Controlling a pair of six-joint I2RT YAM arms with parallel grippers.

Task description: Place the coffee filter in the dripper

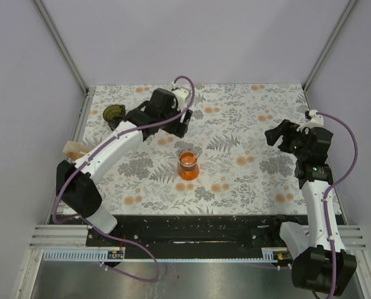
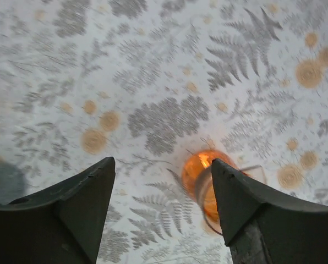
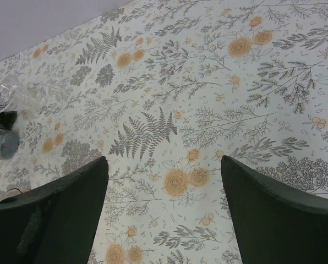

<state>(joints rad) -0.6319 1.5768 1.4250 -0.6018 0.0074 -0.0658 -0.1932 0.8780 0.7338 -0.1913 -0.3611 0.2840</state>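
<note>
- A tan filter (image 1: 73,148) was seen at the desk's left edge, just beside the left arm.
- A dark dripper (image 1: 114,114) was set near the far left corner, apart from the filter.
- The left gripper (image 2: 161,165) was held spread and empty over mid-desk, near a beaker (image 1: 188,165) of orange liquid.
- The right gripper (image 3: 164,162) was held spread and empty near the right edge.
</note>
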